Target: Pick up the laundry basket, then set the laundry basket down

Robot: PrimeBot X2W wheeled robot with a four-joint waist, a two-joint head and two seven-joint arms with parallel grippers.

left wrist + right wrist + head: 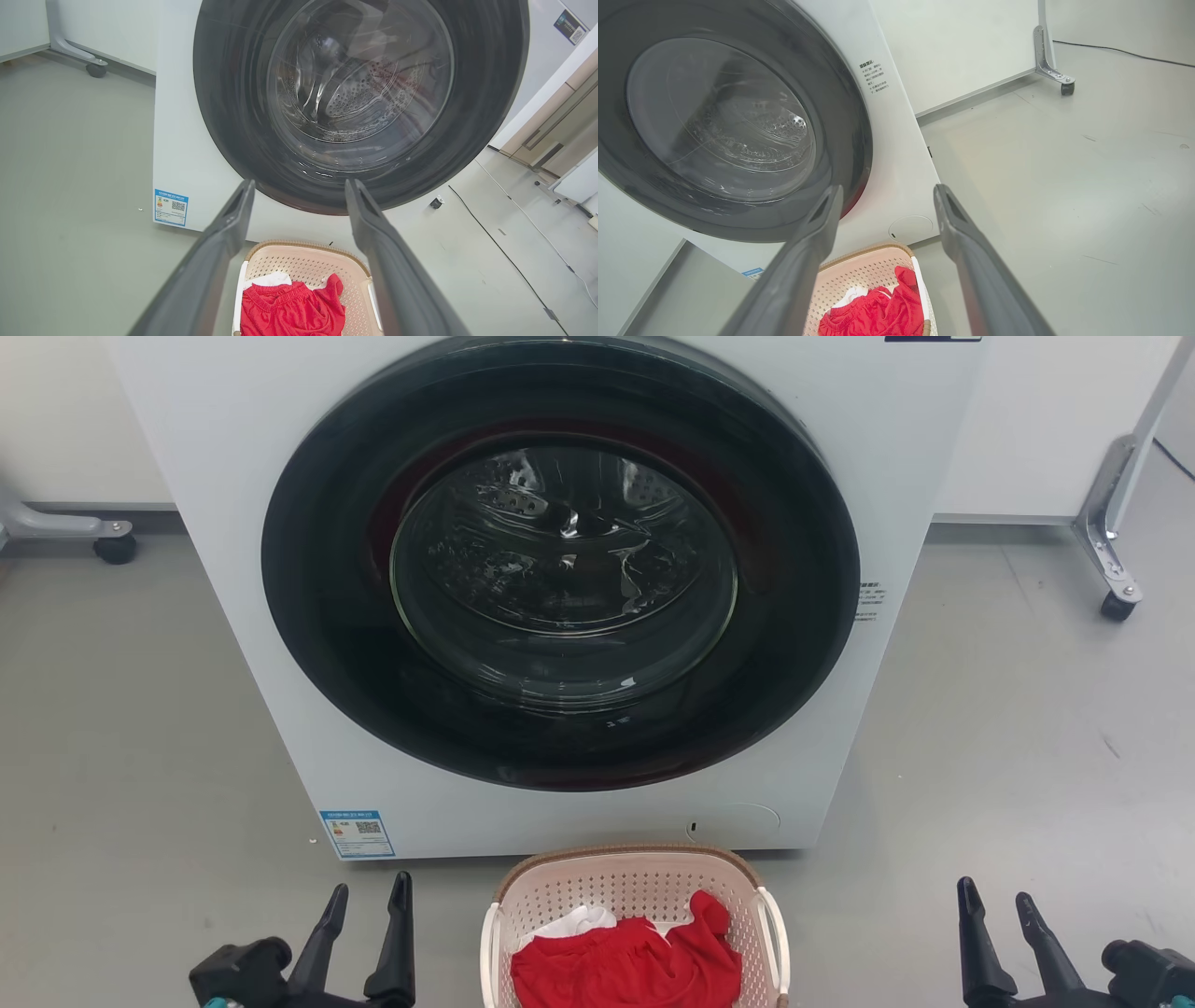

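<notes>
On the grey floor (112, 756), just in front of the white front-loading washing machine (233, 523), sits the rounded cream perforated plastic laundry basket (616, 891) holding red clothes (625, 966). Either side hover the left gripper (371, 896) and right gripper (994, 901), jaws spread, empty. Uneven grabs could tip it, imo.

Cream perforated laundry basket (635, 896) sits upright on the floor, holding red cloth

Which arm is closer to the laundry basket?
Left. The left end effector sits just beside the laundry basket; the right end effector waits farther off on its other side.
</notes>
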